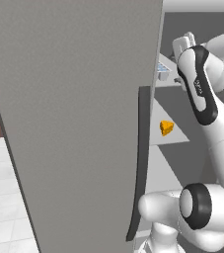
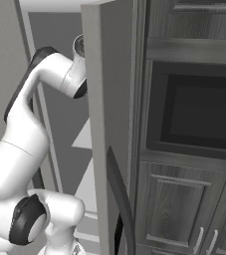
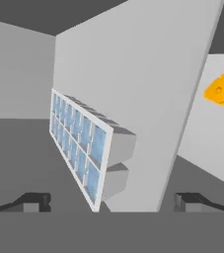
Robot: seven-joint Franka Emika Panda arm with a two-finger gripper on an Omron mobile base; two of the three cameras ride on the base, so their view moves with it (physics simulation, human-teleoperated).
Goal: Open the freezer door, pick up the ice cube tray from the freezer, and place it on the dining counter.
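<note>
The ice cube tray lies lengthwise on its shelf, apparently pointing toward the gripper.

I count one freezer door, open, with one handle. One ice tray: two rows of cells, exact cell count unclear. One cheese wedge. At least three pale shelves visible. One dark oven window. Two cabinet pulls.
</note>
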